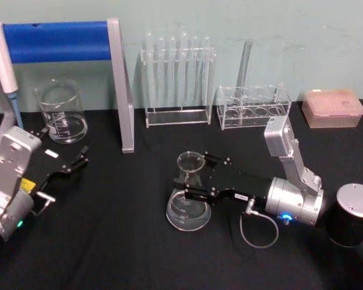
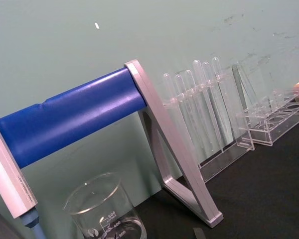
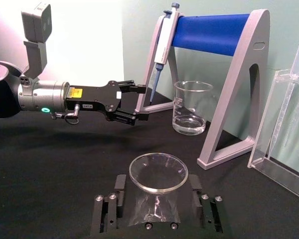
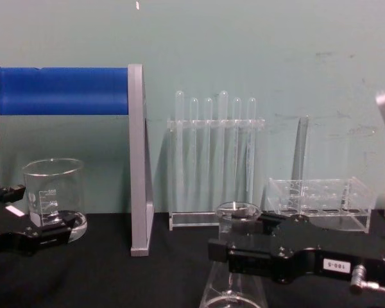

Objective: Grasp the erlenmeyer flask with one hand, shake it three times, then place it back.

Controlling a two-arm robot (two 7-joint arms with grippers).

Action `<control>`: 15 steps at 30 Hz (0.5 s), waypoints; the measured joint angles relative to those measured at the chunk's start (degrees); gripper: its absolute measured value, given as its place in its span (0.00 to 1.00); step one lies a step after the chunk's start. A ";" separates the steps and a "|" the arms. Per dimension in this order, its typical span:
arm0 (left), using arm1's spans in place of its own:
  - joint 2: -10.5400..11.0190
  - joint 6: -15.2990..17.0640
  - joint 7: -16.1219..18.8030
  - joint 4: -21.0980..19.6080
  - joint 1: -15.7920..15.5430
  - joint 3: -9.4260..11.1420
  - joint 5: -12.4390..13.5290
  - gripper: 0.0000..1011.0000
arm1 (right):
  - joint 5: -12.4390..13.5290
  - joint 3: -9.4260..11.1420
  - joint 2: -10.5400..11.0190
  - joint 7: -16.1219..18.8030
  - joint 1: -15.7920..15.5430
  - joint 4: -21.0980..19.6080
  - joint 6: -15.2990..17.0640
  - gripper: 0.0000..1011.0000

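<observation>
**Right jaws straddle the flask neck, flask standing on the bench**

Your clear glass conical erlenmeyer flask (image 1: 188,208) stands upright near the middle of the black bench (image 1: 109,241), with its wide round base flat on the surface. The black blocky right gripper (image 1: 197,175) reaches in roughly level from the flask's 3 o'clock. Its silver-grey wrist part trails behind it, and a small white number label shows on its side. Its jaws are spread, one on each side of the narrow neck just under the flared rim. In the right wrist view you can see the rim sitting between them with a little room on either side.

Your black left gripper (image 1: 81,158) sits low at the flask's 9 o'clock, well apart from it. Its jaws are also spread.

- **Beaker:** The cylindrical graduated glass beaker (image 1: 62,115) stands at the flask's 10 o'clock, near the tips of the left gripper.
- **Stand and pipette:** The beaker stands under the grey metal stand with the blue crossbar (image 1: 54,41). A white pipette (image 1: 3,57) hangs at the far left end of that bar.
- **Tall rack:** At the flask's 12 o'clock, against the pale green wall, stands the tall clear rack of thin test tubes (image 1: 176,78).
- **Low rack:** The low clear rack (image 1: 254,109) is at 1 o'clock and holds one upright tube.
- **Box:** The pink lidded box (image 1: 333,109) sits at 2 o'clock.
- **Canister:** The black round canister with a silver lid (image 1: 354,214) stands at 3 o'clock, just beside the right wrist.
</observation>
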 joint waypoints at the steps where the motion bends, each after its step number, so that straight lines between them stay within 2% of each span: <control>1: 0.00 0.00 0.00 0.00 0.00 0.00 0.00 0.99 | 0.00 0.00 0.00 0.00 0.00 0.00 0.00 0.77; 4: 0.00 0.00 0.00 0.00 0.00 0.00 0.00 0.99 | 0.00 0.00 0.00 0.01 0.00 0.00 0.00 0.70; 10: 0.00 0.00 0.00 0.00 0.00 0.00 0.00 0.99 | 0.00 0.00 0.00 0.01 0.00 0.00 0.00 0.47; 15: 0.00 0.00 0.00 0.00 0.00 0.00 0.00 0.99 | -0.01 0.00 0.00 0.01 0.00 0.00 0.00 0.44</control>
